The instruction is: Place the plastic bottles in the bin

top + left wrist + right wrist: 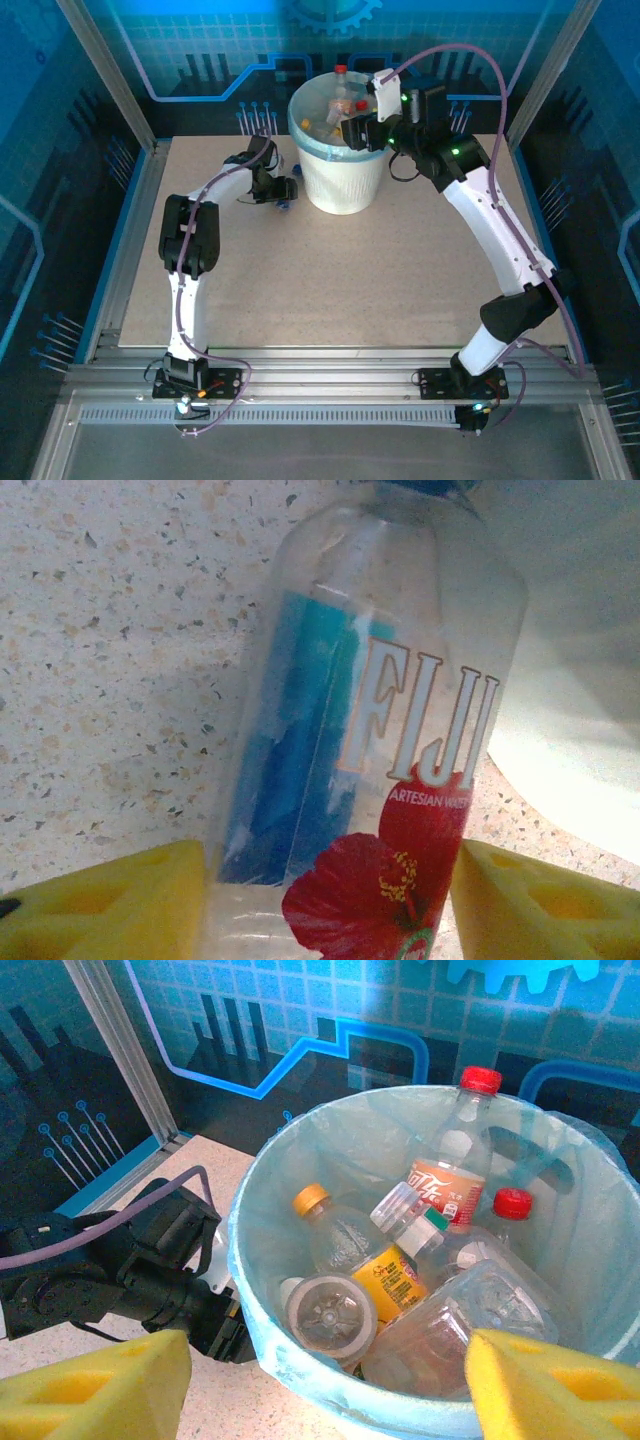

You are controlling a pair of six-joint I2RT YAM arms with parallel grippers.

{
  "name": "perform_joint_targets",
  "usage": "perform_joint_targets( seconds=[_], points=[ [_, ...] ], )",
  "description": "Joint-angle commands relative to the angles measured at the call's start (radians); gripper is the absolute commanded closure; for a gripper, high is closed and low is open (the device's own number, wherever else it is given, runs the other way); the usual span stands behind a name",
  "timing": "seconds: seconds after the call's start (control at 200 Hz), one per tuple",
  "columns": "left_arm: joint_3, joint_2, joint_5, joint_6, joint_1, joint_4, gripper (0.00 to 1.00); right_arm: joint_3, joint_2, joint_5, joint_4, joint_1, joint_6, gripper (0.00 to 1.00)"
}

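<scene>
Gripping bottle [380, 730] in left tool [325, 900], low on table [100, 630] left of bin [345, 185] at upper centre | holding right tool [325, 1365] wide, empty, over bin | risking slipping from smooth plastic, or clipping bin and right tool while lifting.

Bottles [392, 1272] fill the lined bin [248, 1295] (Fiji bottle [380, 730] beside it).

Fiji bottle [390, 730] runs off the top and bottom edges, cap barely showing; bin [245, 1260] cut off at the base; lower bottles [430, 1335] half buried under others
</scene>
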Motion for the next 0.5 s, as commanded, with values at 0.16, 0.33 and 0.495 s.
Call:
perform_joint_targets(
  seconds=[0.16,0.33,0.495],
  points=[
    [-0.004,-0.002,-0.018,0.036,0.011,-0.04,0.47,-0.004,-0.039,0.026,0.002,-0.001,0.005,0.26],
    [-0.003,0.006,-0.016,0.028,0.011,-0.043,0.34,-0.011,-0.045,0.026,0.005,-0.001,0.011,0.26],
    [0.053,0.053,0.0,0.033,0.011,-0.081,0.31,0.001,-0.037,0.021,-0.009,0.0,0.016,0.26]
  ],
)
